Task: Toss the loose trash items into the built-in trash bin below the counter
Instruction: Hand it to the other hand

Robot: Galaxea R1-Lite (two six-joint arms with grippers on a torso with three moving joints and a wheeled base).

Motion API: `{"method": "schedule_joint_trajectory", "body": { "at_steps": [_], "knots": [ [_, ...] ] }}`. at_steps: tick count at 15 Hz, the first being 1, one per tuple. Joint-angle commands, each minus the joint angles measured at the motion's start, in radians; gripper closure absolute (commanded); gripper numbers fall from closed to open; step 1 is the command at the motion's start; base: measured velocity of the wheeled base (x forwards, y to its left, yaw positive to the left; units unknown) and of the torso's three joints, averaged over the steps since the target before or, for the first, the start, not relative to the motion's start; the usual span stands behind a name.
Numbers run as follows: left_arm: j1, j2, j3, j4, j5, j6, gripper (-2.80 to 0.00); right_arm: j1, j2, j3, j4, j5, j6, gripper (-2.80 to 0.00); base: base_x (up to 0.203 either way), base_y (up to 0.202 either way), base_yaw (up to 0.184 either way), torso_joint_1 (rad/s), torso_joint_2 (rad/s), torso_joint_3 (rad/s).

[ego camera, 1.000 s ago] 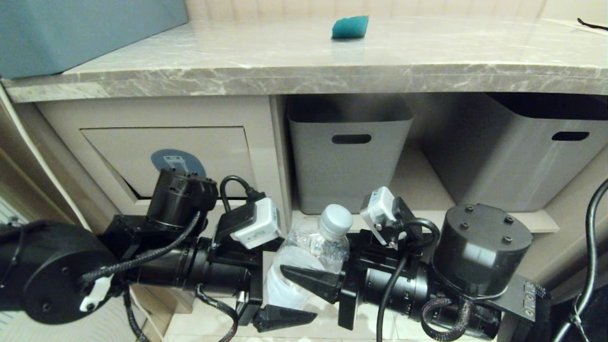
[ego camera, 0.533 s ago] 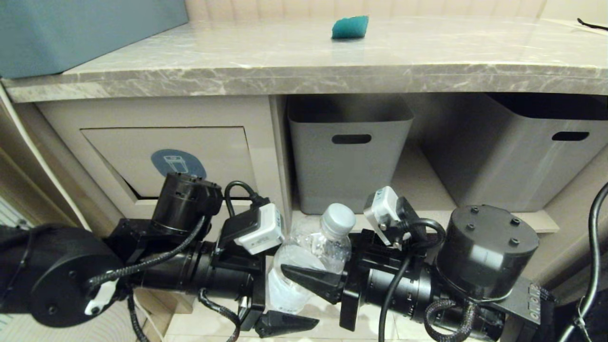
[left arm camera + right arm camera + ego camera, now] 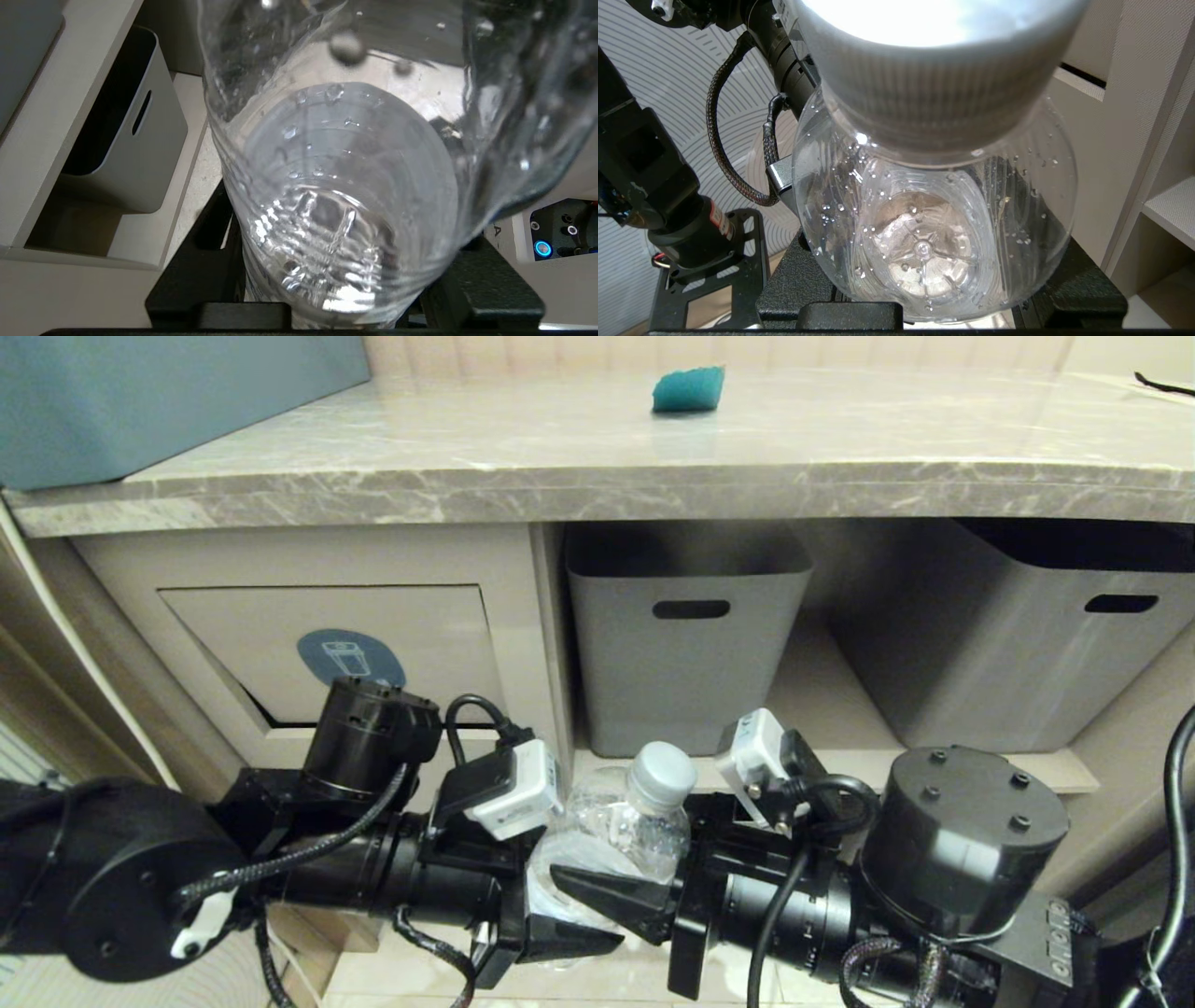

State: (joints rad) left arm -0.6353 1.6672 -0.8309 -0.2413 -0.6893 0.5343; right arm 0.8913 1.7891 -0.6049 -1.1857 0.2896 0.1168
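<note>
A small clear plastic bottle [image 3: 624, 823] with a pale grey cap [image 3: 661, 768] hangs low in front of the cabinet, between my two arms. My right gripper [image 3: 597, 861] is shut on its upper body, just below the cap [image 3: 934, 70]. From the other side, my left gripper [image 3: 560, 901] has its fingers closed against the bottle's lower body [image 3: 336, 196]. The teal wedge-shaped piece [image 3: 688, 388] lies far back on the grey marble counter [image 3: 467, 476]. The trash bin's beige flap [image 3: 429, 625] with the blue oval sticker [image 3: 350, 658] is behind the left arm, slightly ajar at its lower edge.
Two grey tubs with slot handles [image 3: 686, 644] [image 3: 1027, 635] stand in the open shelf to the right of the bin. A blue-grey box [image 3: 140, 401] sits on the counter's left end. A thin black item [image 3: 1162, 383] lies at its far right.
The left gripper's fingers have closed in from wide open onto the bottle's lower body. Both arms and the bottle have shifted only slightly.
</note>
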Motion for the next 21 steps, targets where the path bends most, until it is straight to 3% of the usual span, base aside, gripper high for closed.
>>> {"method": "schedule_joint_trajectory", "body": {
  "at_steps": [1, 4, 5, 10, 16, 17, 21],
  "knots": [
    [-0.004, 0.003, -0.001, -0.001, -0.002, 0.003, 0.0, 0.002, 0.001, 0.004, -0.008, -0.002, 0.003, 0.0, 0.0, 0.0, 0.0, 0.0, 0.0, 0.0],
    [-0.004, 0.003, -0.002, -0.003, -0.002, 0.001, 0.0, 0.005, -0.002, 0.019, -0.008, -0.003, 0.003, 0.0, 0.0, 0.0, 0.0, 0.0, 0.0, 0.0],
    [-0.004, 0.003, -0.002, -0.003, 0.001, 0.001, 0.0, 0.006, -0.004, 0.027, -0.008, -0.003, 0.004, -2.8, 0.0, 0.0, 0.0, 0.0, 0.0, 0.0],
    [0.017, -0.012, 0.002, -0.003, 0.042, -0.023, 0.0, 0.003, -0.059, 0.1, -0.021, -0.011, 0.009, -2.8, 0.0, 0.0, 0.0, 0.0, 0.0, 0.0],
    [0.076, -0.109, 0.121, -0.009, 0.106, -0.058, 0.0, -0.024, -0.164, 0.145, -0.02, -0.138, 0.072, -2.8, 0.0, 0.0, 0.0, 0.0, 0.0, 0.0],
    [0.104, -0.139, 0.162, -0.025, 0.107, -0.06, 0.0, -0.051, -0.187, 0.173, -0.02, -0.153, 0.085, 0.0, 0.0, 0.0, 0.0, 0.0, 0.0, 0.0],
    [0.199, -0.277, 0.28, -0.042, 0.11, -0.06, 0.0, -0.28, -0.249, 0.231, -0.018, -0.162, 0.096, 0.0, 0.0, 0.0, 0.0, 0.0, 0.0, 0.0]
  ]
}}
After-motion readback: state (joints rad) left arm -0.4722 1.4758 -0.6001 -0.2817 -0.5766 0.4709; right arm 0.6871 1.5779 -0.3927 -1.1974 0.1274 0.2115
